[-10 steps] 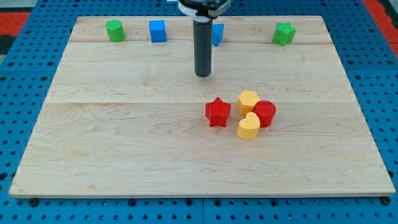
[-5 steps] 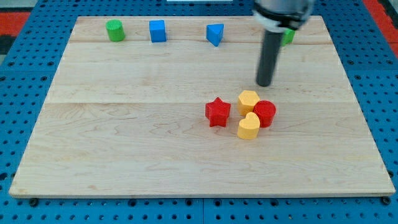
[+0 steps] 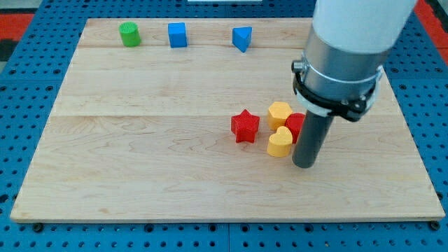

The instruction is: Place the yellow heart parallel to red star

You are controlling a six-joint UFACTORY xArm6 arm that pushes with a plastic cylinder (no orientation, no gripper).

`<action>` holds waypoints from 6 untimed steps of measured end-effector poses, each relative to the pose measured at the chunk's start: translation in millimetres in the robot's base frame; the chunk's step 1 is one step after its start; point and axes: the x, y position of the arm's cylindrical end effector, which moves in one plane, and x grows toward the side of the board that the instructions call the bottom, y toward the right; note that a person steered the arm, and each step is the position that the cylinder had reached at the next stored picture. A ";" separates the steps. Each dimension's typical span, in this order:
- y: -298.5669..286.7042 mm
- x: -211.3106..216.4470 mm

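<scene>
1. Yellow heart (image 3: 280,142) sits a little right of the board's middle, at the bottom of a tight cluster. Its lobes point toward the view's top.
2. Red star (image 3: 245,126) lies just to the heart's upper left, near it, with a narrow gap between them as far as I can tell.
3. Yellow hexagonal block (image 3: 279,113) stands directly above the heart, apparently touching it. A red round block (image 3: 295,124) is at the heart's upper right, half hidden behind the rod.
4. My tip (image 3: 305,166) rests on the wooden board (image 3: 140,161) just right of the heart and slightly lower in the view (no jaws on this rig, a plain rod carrying nothing). Whether the rod touches the heart's right edge cannot be told.
5. Key relation: the heart lies to the left of my tip and a touch toward the view's top. A leftward push would likely carry it below the star. That is a judgement only.
6. Far off along the top edge: green cylinder (image 3: 128,33), blue cube (image 3: 177,34), blue triangular block (image 3: 242,38). All are well apart from the cluster.
</scene>
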 end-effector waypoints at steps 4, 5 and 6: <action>-130.3 -22.8; -153.2 -25.9; -171.2 -20.3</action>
